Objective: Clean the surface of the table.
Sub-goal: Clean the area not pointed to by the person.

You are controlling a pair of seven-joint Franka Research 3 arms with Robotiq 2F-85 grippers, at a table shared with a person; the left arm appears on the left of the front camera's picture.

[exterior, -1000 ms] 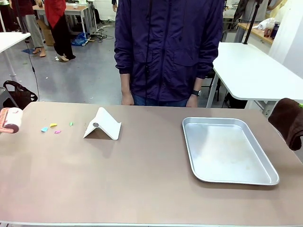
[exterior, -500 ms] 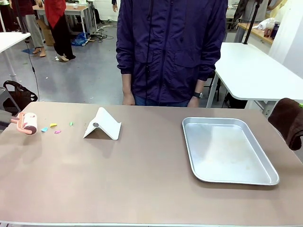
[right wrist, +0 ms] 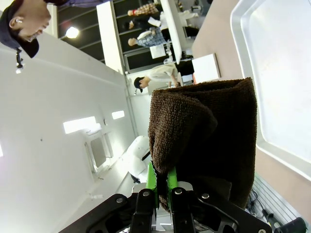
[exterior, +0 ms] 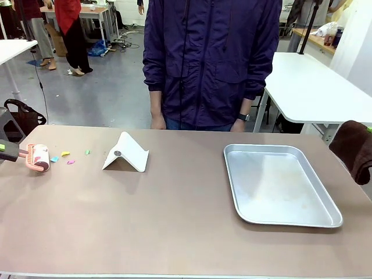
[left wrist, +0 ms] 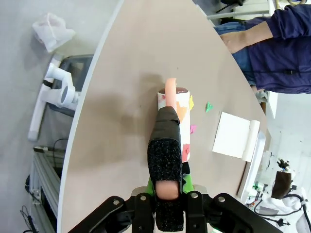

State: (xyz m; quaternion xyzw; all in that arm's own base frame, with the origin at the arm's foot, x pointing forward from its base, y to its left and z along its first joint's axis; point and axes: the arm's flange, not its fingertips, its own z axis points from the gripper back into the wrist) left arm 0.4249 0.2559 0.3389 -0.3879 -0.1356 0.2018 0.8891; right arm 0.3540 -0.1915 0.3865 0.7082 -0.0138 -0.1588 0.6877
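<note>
The brownish table (exterior: 174, 221) carries a few small coloured paper scraps (exterior: 65, 154) near its far left. My left gripper (exterior: 4, 149) is shut on the pink handle of a lint roller (exterior: 39, 157), whose roll rests on the top just left of the scraps. In the left wrist view the roller (left wrist: 176, 121) points away from the gripper (left wrist: 165, 182), with scraps (left wrist: 208, 106) beside it and some stuck to the roll. My right gripper (right wrist: 162, 187) is shut on a brown cloth (right wrist: 204, 136), which hangs at the table's right edge (exterior: 354, 148).
A white folded stand (exterior: 126, 153) sits right of the scraps. A silver tray (exterior: 232, 186) lies on the right half. A person in a dark jacket stands at the far side, hands (exterior: 156, 121) down by the edge. White tables stand behind.
My left gripper has carried the lint roller rightward and down onto the table, up to the scraps. The right arm and cloth have stayed still.
</note>
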